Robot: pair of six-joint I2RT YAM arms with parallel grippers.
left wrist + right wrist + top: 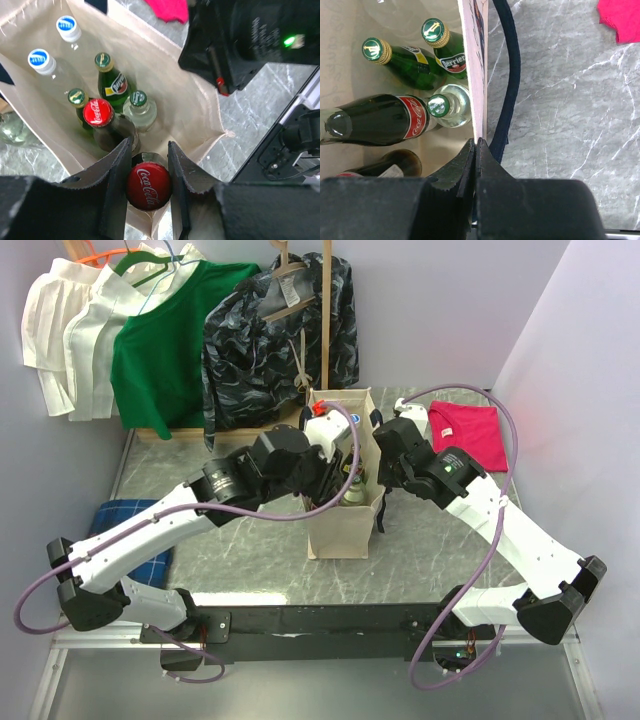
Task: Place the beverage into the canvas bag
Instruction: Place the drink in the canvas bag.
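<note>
From above, the left gripper (345, 480) reaches into the open top of the bag (340, 530), which stands upright on the table (250, 550). The right gripper (383, 472) sits at the bag's right rim. This view does not show what either one holds. A pink cloth (470, 430) lies well beyond the right gripper. The left wrist camera settles the left gripper (150, 147): its fingers (116, 190) are clamped on the neck of a cola bottle (148, 186), whose red cap shows between them. The bottle hangs upright inside the bag (200, 107), just within the near wall. Ahead of the fingers are the bottles the top view hides. A second cola (98, 112) is closest, a clear bottle (140, 107) with a green cap stands beside it, and a Perrier (112, 82) is past those. Two blue-capped bottles (40, 60) stand farthest off to the left. The right arm (250, 35) looms black at the upper right, a green light on it. The right wrist camera alone shows the right gripper (476, 150) pinched tight on the rim of the bag (472, 60), with the wall running straight ahead from its closed fingertips. The navy handle (512, 75) hangs outside, just right of the wall. Left of the fingers, inside the bag, a dark bottle shoulder (400, 161) is nearest, but I cannot tell whether it is the gripped one.
</note>
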